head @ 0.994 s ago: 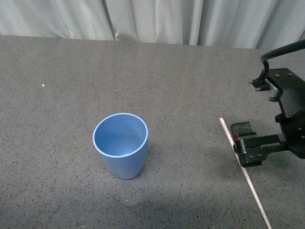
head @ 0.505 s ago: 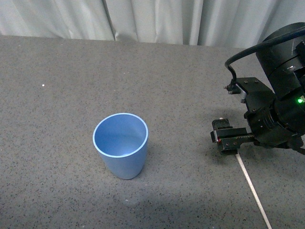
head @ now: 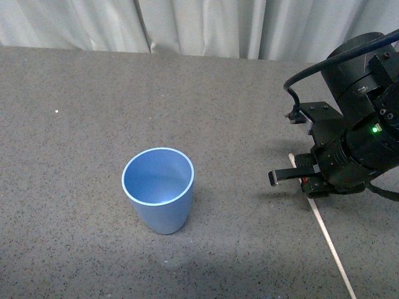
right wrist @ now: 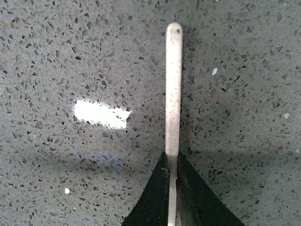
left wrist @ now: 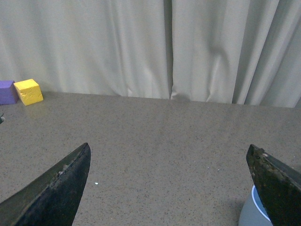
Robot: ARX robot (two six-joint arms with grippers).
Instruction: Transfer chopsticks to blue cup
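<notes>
What I've got on screen: speckled grey desk (head: 75, 187), pale curtain (head: 199, 25).
The curtain hangs along the desk's far edge; I see a yellow block (left wrist: 28, 91) just beside a purple block (left wrist: 6, 92) there.

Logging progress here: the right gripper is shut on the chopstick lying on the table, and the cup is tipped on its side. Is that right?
Not the cup: it stands upright, mouth up, as the front view shows. The rest holds: the right gripper is shut on the chopstick, which lies on the table.
</notes>
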